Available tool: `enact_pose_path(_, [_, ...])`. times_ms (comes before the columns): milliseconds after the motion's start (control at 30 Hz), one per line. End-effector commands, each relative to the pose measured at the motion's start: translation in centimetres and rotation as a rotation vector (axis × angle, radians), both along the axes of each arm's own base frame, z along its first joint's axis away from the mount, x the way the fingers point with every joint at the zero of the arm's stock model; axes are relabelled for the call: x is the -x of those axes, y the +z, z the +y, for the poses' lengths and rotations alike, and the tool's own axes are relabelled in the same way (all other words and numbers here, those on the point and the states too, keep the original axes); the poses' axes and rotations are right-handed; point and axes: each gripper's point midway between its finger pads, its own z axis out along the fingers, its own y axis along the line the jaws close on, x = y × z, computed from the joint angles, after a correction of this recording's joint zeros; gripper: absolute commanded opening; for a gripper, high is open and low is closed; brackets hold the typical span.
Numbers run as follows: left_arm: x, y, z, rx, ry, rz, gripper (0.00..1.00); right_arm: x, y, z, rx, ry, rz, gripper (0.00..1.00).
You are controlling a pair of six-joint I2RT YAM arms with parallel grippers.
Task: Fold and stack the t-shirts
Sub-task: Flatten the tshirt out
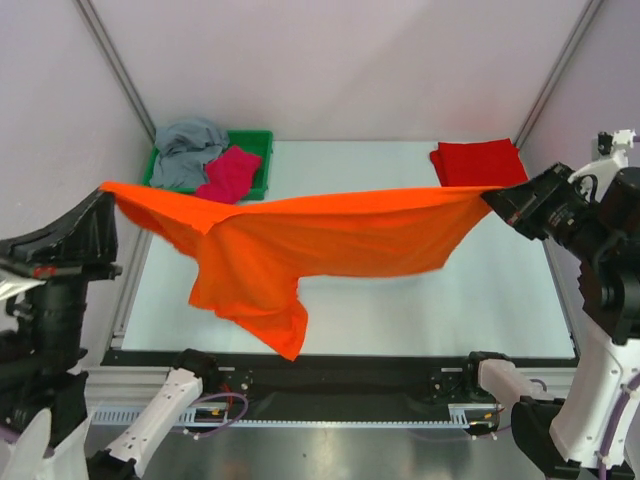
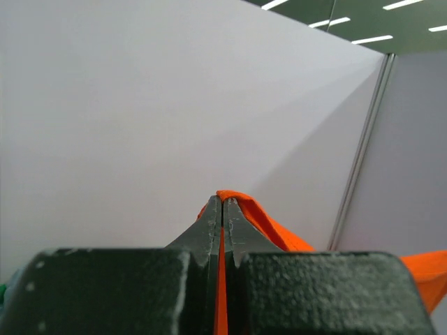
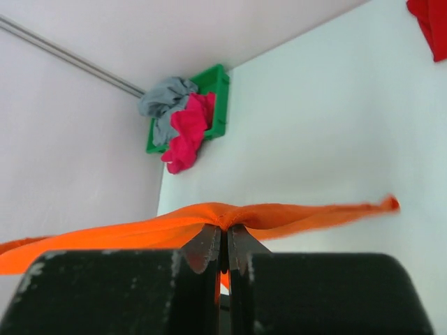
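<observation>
Orange t-shirt hangs stretched above surface, left end clamped in closed left tool, right end in closed right tool. Red t-shirt lies folded at far right. Grey t-shirt and pink t-shirt sit in green tray.

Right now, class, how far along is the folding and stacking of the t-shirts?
Done: the red t-shirt lies folded at the far right. In hand: the orange t-shirt hangs stretched between the left gripper and right gripper, both shut on it. Still to do: the grey t-shirt and pink t-shirt, crumpled in the green tray.
</observation>
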Motion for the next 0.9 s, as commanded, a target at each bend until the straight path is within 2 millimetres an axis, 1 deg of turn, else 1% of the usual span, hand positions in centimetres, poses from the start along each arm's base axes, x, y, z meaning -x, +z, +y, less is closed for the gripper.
enact_pose_path(0, [1.4, 1.4, 1.5, -0.006, 0.067, -0.04, 0.0, 0.0, 0.4, 0.1, -0.046, -0.018, 0.038, 0.0])
enact_pose_path(33, [1.9, 2.0, 1.7, -0.002, 0.07, -0.056, 0.0, 0.1, 0.3, 0.3, -0.059, -0.011, 0.053, 0.0])
enact_pose_path(100, [1.0, 2.1, 1.4, -0.005, 0.067, -0.043, 0.0, -0.2, 0.1, 0.6, -0.089, -0.006, 0.096, 0.0])
enact_pose_path(133, [0.1, 1.8, 1.0, -0.011, 0.062, -0.028, 0.0, -0.4, 0.0, 0.6, -0.093, -0.009, 0.102, 0.0])
enact_pose_path(200, [-2.3, 1.3, 0.1, -0.017, 0.05, 0.002, 0.0, -1.0, -0.8, 0.2, -0.091, -0.035, 0.135, 0.0])
enact_pose_path(233, [-3.8, 0.5, -0.7, -0.032, 0.034, 0.032, 0.0, -2.3, -2.0, -0.5, -0.073, -0.064, 0.184, 0.0])
enact_pose_path(267, [-5.3, -0.1, -1.4, -0.044, 0.025, 0.058, 0.0, -2.8, -2.8, -0.7, -0.067, -0.076, 0.218, 0.0])
enact_pose_path(300, [-8.6, -1.4, -2.6, -0.066, 0.013, 0.12, 0.0, -4.0, -4.5, -1.0, -0.065, -0.087, 0.272, 0.0])
enact_pose_path(333, [-10.4, -2.6, -3.8, -0.088, -0.018, 0.159, 0.0, -5.2, -6.0, -1.5, -0.061, -0.12, 0.307, 0.0])
enact_pose_path(367, [-12.5, -4.0, -5.0, -0.119, -0.045, 0.204, 0.0, -6.8, -6.4, -1.9, -0.065, -0.138, 0.282, 0.0])
enact_pose_path(400, [-15.6, -5.3, -6.4, -0.138, -0.065, 0.226, 0.0, -8.1, -9.4, -2.5, -0.057, -0.176, 0.346, 0.0])
enact_pose_path(433, [-18.0, -8.4, -7.7, -0.163, -0.096, 0.296, 0.0, -9.4, -11.1, -2.8, -0.056, -0.2, 0.368, 0.0])
enact_pose_path(467, [-19.8, -10.1, -8.4, -0.185, -0.103, 0.336, 0.0, -11.3, -11.9, -3.2, -0.053, -0.217, 0.341, 0.0])
enact_pose_path(500, [-21.4, -11.8, -9.1, -0.207, -0.115, 0.375, 0.0, -12.4, -13.9, -4.1, -0.022, -0.259, 0.371, 0.0])
enact_pose_path(533, [-25.0, -16.0, -10.2, -0.229, -0.124, 0.473, 0.0, -13.1, -17.1, -4.4, 0.001, -0.274, 0.434, 0.0])
enact_pose_path(567, [-26.4, -18.1, -10.7, -0.244, -0.127, 0.524, 0.0, -14.8, -19.3, -4.9, 0.024, -0.28, 0.452, 0.0])
enact_pose_path(600, [-29.2, -22.4, -11.6, -0.282, -0.132, 0.586, 0.0, -15.6, -21.0, -5.5, 0.049, -0.302, 0.473, 0.0])
enact_pose_path(633, [-30.4, -24.4, -12.0, -0.287, -0.14, 0.62, 0.0, -15.8, -23.6, -6.0, 0.059, -0.313, 0.518, 0.0])
enact_pose_path(667, [-31.4, -26.8, -12.3, -0.296, -0.153, 0.673, 0.0, -17.5, -25.0, -6.1, 0.055, -0.301, 0.507, 0.0])
enact_pose_path(700, [-32.4, -27.9, -12.6, -0.307, -0.153, 0.679, 0.0, -18.3, -25.9, -6.3, 0.067, -0.297, 0.496, 0.0])
enact_pose_path(733, [-34.1, -30.5, -13.1, -0.317, -0.156, 0.709, 0.0, -19.1, -27.2, -6.9, 0.077, -0.31, 0.492, 0.0])
enact_pose_path(767, [-34.9, -31.3, -13.2, -0.32, -0.151, 0.713, 0.0, -19.9, -29.5, -7.5, 0.083, -0.324, 0.541, 0.0])
enact_pose_path(800, [-35.9, -31.5, -13.3, -0.325, -0.143, 0.708, 0.0, -20.6, -30.2, -7.4, 0.066, -0.303, 0.544, 0.0])
enact_pose_path(833, [-37.3, -33.6, -13.4, -0.335, -0.139, 0.742, 0.0, -21.3, -31.2, -7.5, 0.059, -0.294, 0.551, 0.0])
enact_pose_path(867, [-38.1, -33.9, -13.5, -0.338, -0.139, 0.749, 0.0, -22.5, -31.2, -7.7, 0.057, -0.291, 0.534, 0.0])
